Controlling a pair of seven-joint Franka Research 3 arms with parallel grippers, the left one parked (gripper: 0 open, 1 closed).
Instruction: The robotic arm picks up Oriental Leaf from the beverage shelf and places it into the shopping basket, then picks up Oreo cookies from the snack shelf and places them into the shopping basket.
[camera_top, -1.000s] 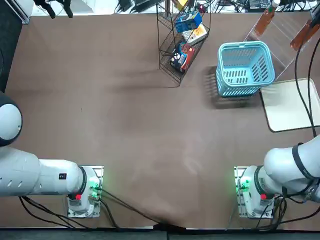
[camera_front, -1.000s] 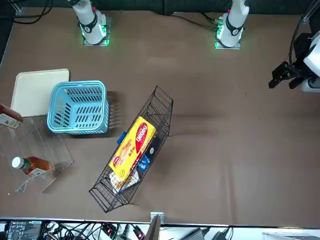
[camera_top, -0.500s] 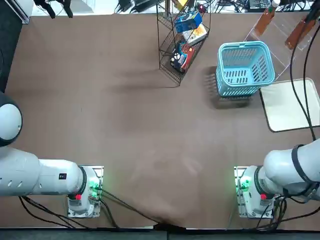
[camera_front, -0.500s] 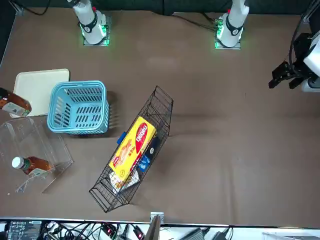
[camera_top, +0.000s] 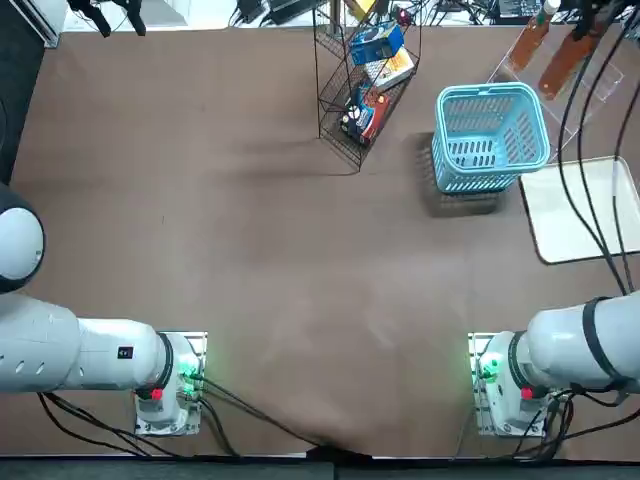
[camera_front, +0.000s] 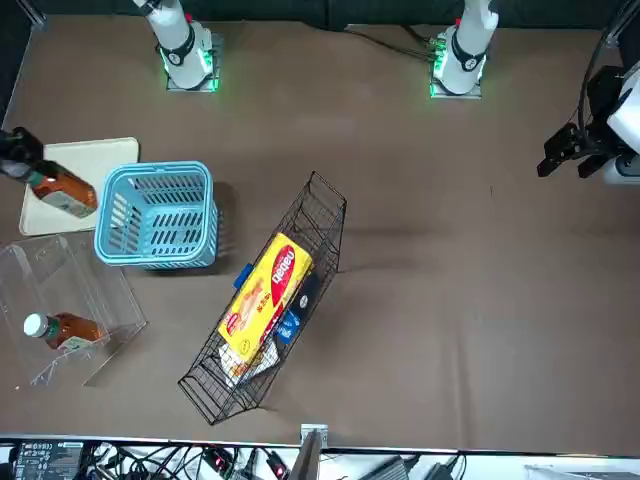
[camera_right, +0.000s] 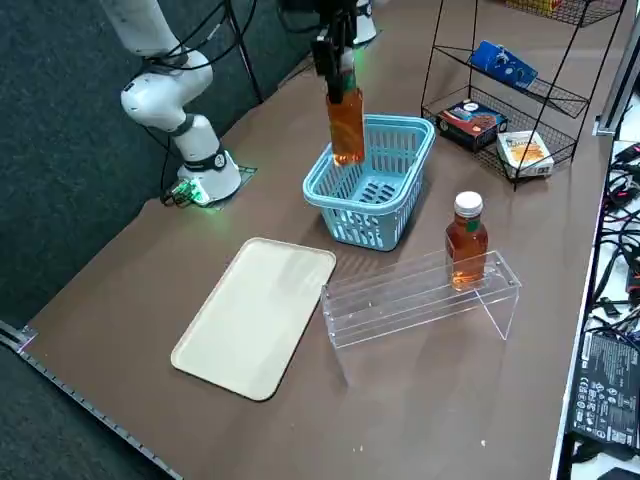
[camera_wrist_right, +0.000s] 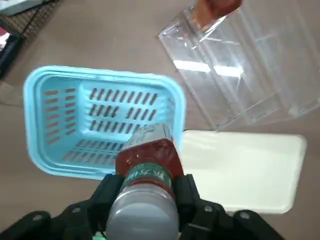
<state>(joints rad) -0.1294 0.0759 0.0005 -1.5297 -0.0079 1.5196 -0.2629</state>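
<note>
Right gripper (camera_wrist_right: 148, 200) closed on the neck of a bottle of Oriental Leaf (camera_wrist_right: 150, 165), held aloft near the light-blue basket (camera_right: 368, 185), not inside it. Second tea bottle (camera_right: 467, 240) upright on the clear acrylic stand (camera_right: 400, 305). Bright blue pack (camera_right: 503, 64) on the black wire rack (camera_right: 545, 90). Cream tray (camera_right: 255, 318) lies beside the basket.

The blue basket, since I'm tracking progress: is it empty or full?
Empty: the basket shows bare slots inside; the held bottle is above, gripped by the right gripper.
</note>
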